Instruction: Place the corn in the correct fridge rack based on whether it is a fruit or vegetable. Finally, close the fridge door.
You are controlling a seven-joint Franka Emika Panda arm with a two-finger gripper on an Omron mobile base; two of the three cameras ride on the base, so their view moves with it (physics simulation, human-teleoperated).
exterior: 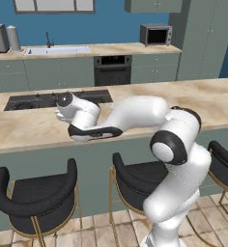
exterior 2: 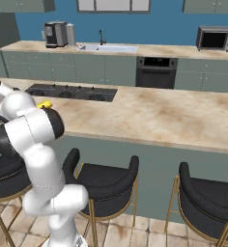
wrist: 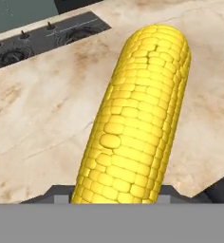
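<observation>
Gripping corn [wrist: 133, 118] lengthwise, hand [wrist: 115, 192] clenched on cob, well above desk [wrist: 33, 118] nr front edge, beside hob [wrist: 42, 38].

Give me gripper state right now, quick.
Gripper: jaws shut on the corn, cob lying lengthwise between them, over the marble counter.
</observation>
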